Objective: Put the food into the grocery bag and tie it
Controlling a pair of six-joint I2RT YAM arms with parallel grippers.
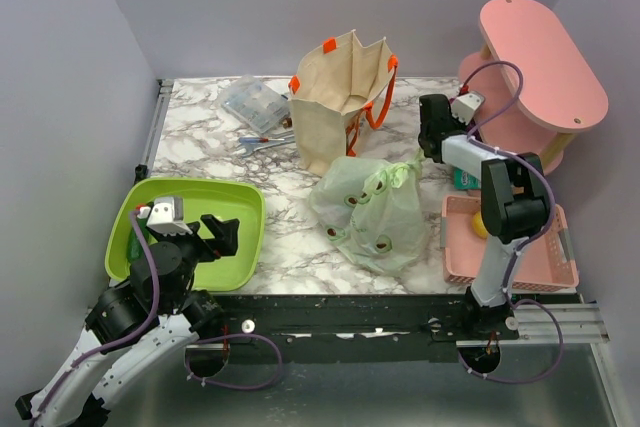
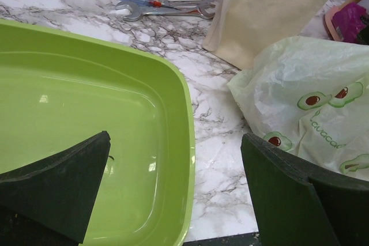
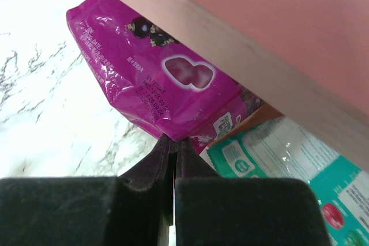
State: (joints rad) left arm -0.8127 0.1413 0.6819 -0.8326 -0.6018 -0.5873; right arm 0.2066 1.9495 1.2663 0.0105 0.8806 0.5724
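Grocery bag (image 1: 375,212): mid-tabletop (image 1: 280,237), bulging, top bunched, just near of beige tote (image 1: 335,97). Right pincer (image 3: 173,142): closed, tips at edge of magenta packet (image 3: 144,67) under pink shelf (image 3: 259,27), far right; hold on packet unclear. Left pincer (image 2: 176,137): wide open, empty, over green tray (image 2: 86,84), near left.

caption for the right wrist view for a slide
right gripper pinching the edge of a purple pouch under the pink shelf, teal packet beside it
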